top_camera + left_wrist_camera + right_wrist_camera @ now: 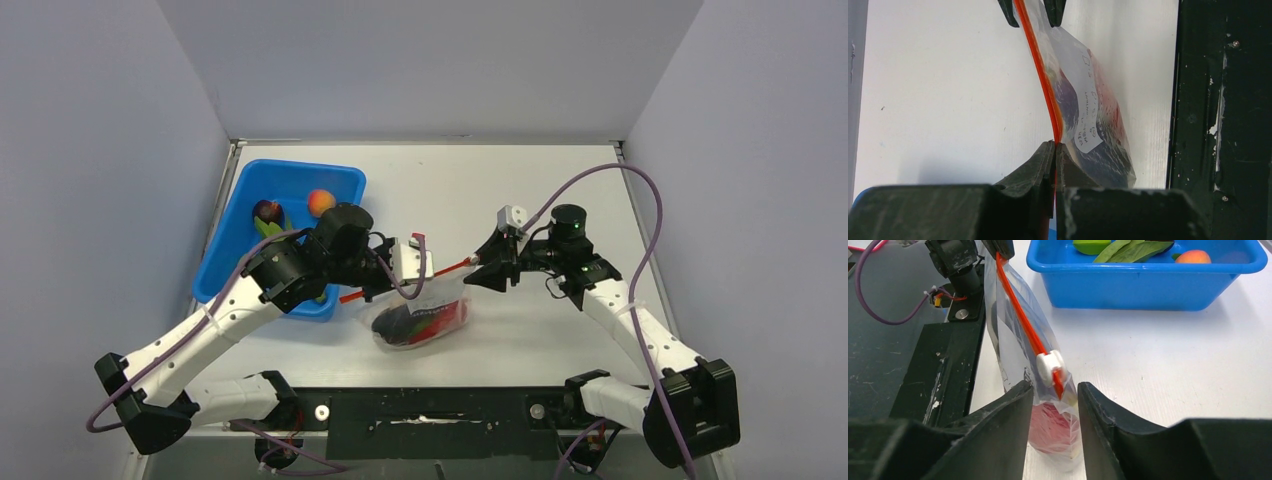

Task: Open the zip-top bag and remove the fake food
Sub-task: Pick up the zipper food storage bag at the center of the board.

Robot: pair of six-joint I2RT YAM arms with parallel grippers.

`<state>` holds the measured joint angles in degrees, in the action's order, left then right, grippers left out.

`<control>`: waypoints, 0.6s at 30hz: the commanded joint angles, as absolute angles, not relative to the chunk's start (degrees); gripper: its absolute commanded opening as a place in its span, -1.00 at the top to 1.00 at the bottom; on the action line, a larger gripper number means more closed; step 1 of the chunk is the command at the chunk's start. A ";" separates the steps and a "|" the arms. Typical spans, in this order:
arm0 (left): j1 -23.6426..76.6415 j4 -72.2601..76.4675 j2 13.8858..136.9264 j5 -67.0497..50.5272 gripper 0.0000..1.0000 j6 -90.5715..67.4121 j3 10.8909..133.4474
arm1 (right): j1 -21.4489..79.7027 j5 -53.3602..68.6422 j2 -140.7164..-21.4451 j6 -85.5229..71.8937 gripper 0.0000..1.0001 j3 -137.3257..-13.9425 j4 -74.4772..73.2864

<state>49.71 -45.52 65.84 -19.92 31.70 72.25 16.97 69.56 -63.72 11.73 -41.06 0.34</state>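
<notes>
Clamping the zip-top bag [1083,100] at nine o'clock, left hand [1054,145] anchors; right hand [1055,386], half-parted, empty, should centre on the slider [1049,367].

Crinkly clear glossy plastic zip-top bag [1010,347], smooth orange-red plastic zipper strip [1023,315] with white plastic slider [1050,367], matt white paper label [1087,115], glossy smooth blue plastic bin [1148,285], matt white table [1173,360], scuffed paint-chipped black base plate [1228,125], matt scratched black right gripper fingers [993,440]
</notes>
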 commanded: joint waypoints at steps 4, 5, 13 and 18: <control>49.70 -40.37 63.38 -21.17 1.00 30.91 72.01 | 17.44 71.85 -64.34 6.95 0.43 -41.90 10.74; 49.66 -40.34 63.29 -21.11 1.00 30.86 71.92 | 17.53 71.97 -64.27 6.22 0.49 -41.44 11.74; 49.70 -38.99 62.73 -19.86 1.00 30.38 71.23 | 17.51 71.85 -63.02 6.84 0.97 -40.09 11.99; 49.73 -32.94 61.05 -18.06 0.50 28.26 68.99 | 17.56 69.95 -62.56 7.62 1.00 -39.52 9.80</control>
